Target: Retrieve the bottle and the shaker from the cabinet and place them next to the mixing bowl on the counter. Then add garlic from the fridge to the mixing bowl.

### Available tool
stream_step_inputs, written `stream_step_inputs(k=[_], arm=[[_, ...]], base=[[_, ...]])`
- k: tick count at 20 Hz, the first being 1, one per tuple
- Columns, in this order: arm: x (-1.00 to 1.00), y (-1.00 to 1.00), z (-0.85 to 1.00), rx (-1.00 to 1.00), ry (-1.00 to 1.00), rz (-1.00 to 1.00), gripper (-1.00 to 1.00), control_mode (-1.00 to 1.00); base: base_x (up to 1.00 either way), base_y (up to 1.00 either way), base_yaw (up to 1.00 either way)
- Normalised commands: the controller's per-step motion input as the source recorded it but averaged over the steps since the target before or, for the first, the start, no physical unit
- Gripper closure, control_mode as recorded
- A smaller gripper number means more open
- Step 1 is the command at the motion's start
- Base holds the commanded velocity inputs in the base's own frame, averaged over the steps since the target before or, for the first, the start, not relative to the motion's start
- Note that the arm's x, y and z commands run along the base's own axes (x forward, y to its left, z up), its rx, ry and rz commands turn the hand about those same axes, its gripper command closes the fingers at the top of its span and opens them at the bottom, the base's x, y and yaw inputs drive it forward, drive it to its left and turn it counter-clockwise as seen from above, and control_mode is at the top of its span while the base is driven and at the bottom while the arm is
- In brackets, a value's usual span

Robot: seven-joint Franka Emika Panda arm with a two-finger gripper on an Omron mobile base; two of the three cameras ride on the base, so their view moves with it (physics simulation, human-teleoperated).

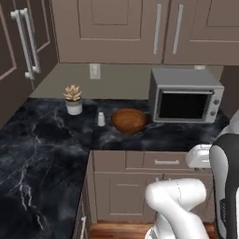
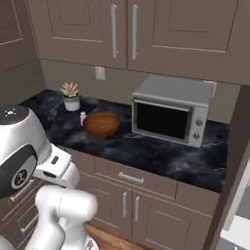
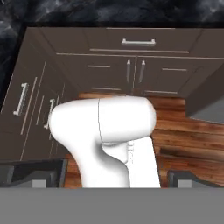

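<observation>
The brown wooden mixing bowl (image 1: 129, 120) (image 2: 101, 124) sits on the black marble counter (image 1: 42, 140) (image 2: 161, 154), left of the microwave. The small off-white shaker (image 1: 101, 119) (image 2: 83, 117) stands upright just left of the bowl, close to it. Above, the taupe cabinet (image 1: 121, 32) (image 2: 161, 29) has its doors closed. The bottle and the garlic are out of view; the fridge is partly in view at the right edge. My gripper (image 3: 113, 177) is open, its dark fingertips (image 3: 33, 173) far apart with nothing between them. It points down at the base cabinets and wooden floor, below counter height.
A grey microwave (image 1: 186, 95) (image 2: 171, 110) stands on the counter right of the bowl. A white pot with a succulent (image 1: 73, 100) (image 2: 71, 96) is at the back left. Tall dark doors with bar handles (image 1: 23, 42) rise at the left.
</observation>
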Motion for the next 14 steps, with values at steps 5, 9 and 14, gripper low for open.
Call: stream_step_inputs(k=[5, 9, 14], arm=[[0.0, 0.0, 0.0, 0.0, 0.0, 0.0, -1.0, 1.0], [0.0, 0.0, 0.0, 0.0, 0.0, 0.0, -1.0, 1.0], [0.0, 0.0, 0.0, 0.0, 0.0, 0.0, -1.0, 1.0]], base=[[-0.87, -0.68, -0.38], [-0.65, -0.45, -0.63], [-0.48, -0.18, -0.74]])
